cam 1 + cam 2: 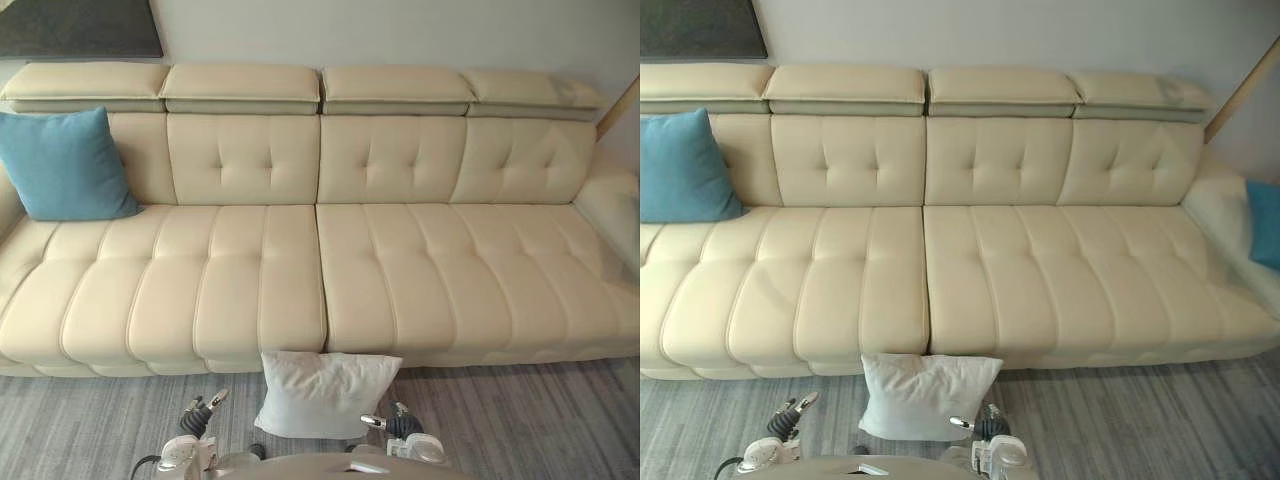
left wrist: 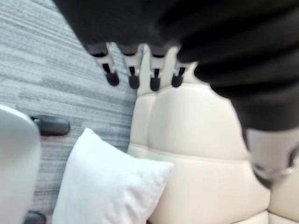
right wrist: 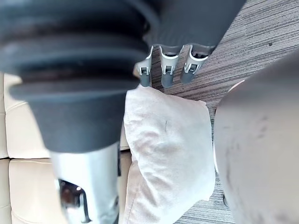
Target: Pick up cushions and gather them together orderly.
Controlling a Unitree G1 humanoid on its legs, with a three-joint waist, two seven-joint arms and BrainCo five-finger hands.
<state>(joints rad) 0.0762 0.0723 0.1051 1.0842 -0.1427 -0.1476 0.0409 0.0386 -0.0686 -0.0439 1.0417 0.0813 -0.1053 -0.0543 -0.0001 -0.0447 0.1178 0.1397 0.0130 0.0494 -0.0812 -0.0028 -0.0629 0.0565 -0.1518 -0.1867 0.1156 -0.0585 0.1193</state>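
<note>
white cushion [image 1: 325, 393] stands on edge on grey carpet [image 1: 80, 425], leaning on sofa [image 1: 400, 270] front under centre seam. long axis runs along sofa base, broad face toward you. you have open carpet either side of it and open seat between end cushions. blue cushion [image 1: 65, 165] upright at sofa's left end, second blue cushion [image 1: 1265, 222] at right end. left hand [image 1: 197, 415] just left of white cushion, right hand [image 1: 398, 424] by its lower right corner, contact unclear. fingers of both straight, holding nothing.
</note>
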